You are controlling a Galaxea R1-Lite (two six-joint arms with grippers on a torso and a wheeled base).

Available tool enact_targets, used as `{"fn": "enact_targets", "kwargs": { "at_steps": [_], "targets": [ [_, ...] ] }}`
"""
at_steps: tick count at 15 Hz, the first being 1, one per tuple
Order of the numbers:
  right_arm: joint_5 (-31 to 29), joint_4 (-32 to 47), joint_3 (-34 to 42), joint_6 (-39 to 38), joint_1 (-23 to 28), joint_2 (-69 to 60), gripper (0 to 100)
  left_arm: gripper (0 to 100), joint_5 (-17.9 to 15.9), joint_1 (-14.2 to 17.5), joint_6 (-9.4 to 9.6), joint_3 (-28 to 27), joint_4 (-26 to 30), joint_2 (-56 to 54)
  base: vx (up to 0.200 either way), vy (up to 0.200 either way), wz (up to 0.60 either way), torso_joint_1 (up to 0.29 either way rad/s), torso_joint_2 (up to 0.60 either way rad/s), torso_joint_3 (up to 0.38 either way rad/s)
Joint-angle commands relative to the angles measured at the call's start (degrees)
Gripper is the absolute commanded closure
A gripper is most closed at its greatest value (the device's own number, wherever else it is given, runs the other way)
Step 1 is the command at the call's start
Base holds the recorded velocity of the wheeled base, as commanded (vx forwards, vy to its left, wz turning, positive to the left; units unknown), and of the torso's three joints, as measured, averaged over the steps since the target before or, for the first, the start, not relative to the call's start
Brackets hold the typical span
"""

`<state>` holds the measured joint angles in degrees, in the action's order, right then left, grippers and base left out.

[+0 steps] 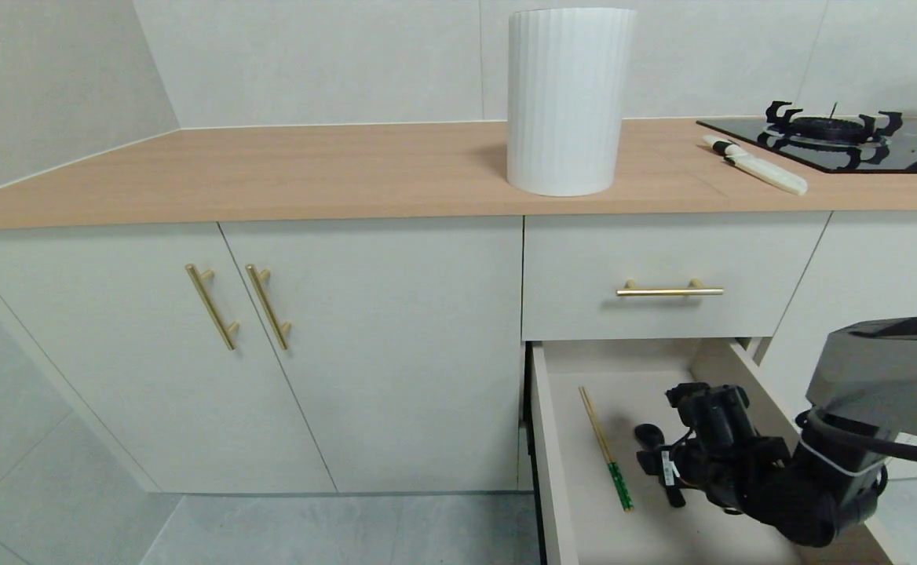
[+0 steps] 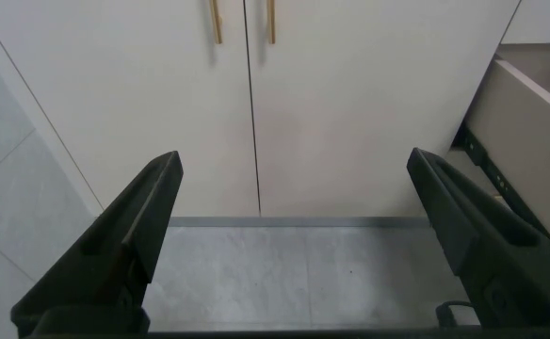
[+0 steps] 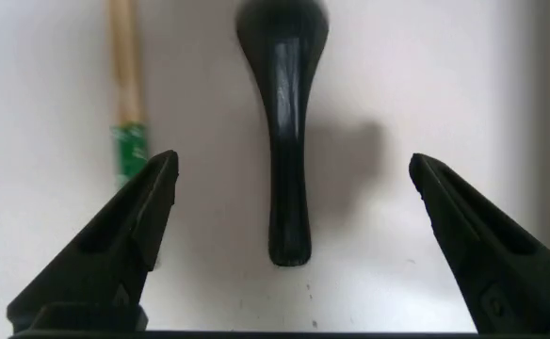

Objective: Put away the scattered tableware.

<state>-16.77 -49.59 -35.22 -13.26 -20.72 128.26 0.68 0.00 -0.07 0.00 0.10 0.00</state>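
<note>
Wood counter (image 1: pixel 309 169), knife (image 1: pixel 757 166) beside hob (image 1: pixel 835 141). Open drawer (image 1: pixel 553 439) below: chopsticks (image 1: pixel 606 449) and black spoon (image 3: pixel 289 141) lie near each other inside. Right wrist view: right gripper (image 3: pixel 291 162) spread wide over spoon. Left gripper (image 2: pixel 293 158) spread too, facing cabinet doors (image 2: pixel 350 94).

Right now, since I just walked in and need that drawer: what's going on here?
The robot is putting tableware into the open drawer under the counter. Its right gripper hangs open inside the drawer, above a black spoon that lies on the drawer floor beside a pair of chopsticks. The left gripper is open and holds nothing, low in front of the cabinet doors. A white knife lies on the counter, not yet put away.
</note>
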Motion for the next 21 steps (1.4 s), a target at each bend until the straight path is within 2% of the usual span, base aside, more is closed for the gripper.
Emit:
{"fn": "enact_targets", "kwargs": {
  "at_steps": [1,3,9,12,15,21],
  "targets": [
    [0.25,3.62,1.64,0.17,-0.02,-10.31,0,0,0.02,0.00,-0.01,0.00,-0.01,0.00,0.000,0.000,0.00,0.000,0.00,0.000],
    [0.87,10.22,1.47,0.26,-0.11,-16.55,0,0,0.02,0.00,-0.01,0.00,-0.01,0.00,0.000,0.000,0.00,0.000,0.00,0.000],
    [10.71,38.25,-2.66,0.43,-2.13,-37.64,0,0,0.02,0.00,-0.01,0.00,-0.01,0.00,0.000,0.000,0.00,0.000,0.00,0.000],
    [11.15,49.50,-4.77,2.19,-4.76,-42.74,0,0,0.02,0.00,-0.01,0.00,-0.01,0.00,0.000,0.000,0.00,0.000,0.00,0.000],
    [11.15,54.86,-5.04,4.03,-7.05,-44.76,0,0,0.02,0.00,-0.01,0.00,-0.01,0.00,0.000,0.000,0.00,0.000,0.00,0.000],
    [11.15,54.95,-4.68,4.12,-7.93,-44.67,0,0,0.02,0.00,-0.10,0.00,-0.01,0.00,0.000,0.000,0.00,0.000,0.00,0.000]
  ]
}}
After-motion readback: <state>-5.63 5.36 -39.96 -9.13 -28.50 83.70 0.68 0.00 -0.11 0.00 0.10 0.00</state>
